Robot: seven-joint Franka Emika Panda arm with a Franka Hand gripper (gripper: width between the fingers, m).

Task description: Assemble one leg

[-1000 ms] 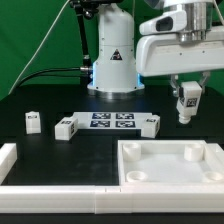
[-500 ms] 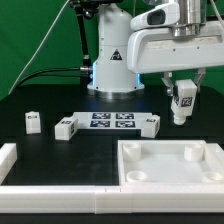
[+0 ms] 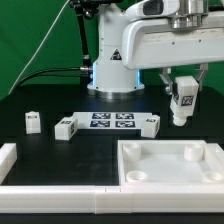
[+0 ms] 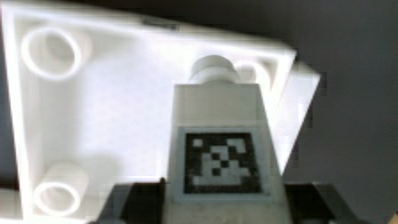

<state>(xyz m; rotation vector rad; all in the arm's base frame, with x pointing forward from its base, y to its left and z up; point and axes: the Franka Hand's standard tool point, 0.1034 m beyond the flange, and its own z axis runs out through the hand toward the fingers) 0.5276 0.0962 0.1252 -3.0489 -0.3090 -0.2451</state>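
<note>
Arm (image 3: 112,55): base stands at the bench's far edge, near mid-length, and the links reach toward the exterior view's right. Wrist (image 3: 165,45): held high above the bench. Gripper (image 3: 183,88): points down, clear of the surface, with fingers (image 4: 139,203) clamped on the upright leg (image 3: 183,104).

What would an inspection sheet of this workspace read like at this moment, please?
Surface: black table.
Job's things: leg held upright in the air, over a corner socket of the white tray in the wrist view; three loose legs on the table.
Clutter: marker board between the loose legs; white rail along the near edge.
Grippers: pincer shut on the leg.
Cables: black cable running to the robot base.
Surroundings: green backdrop.
</note>
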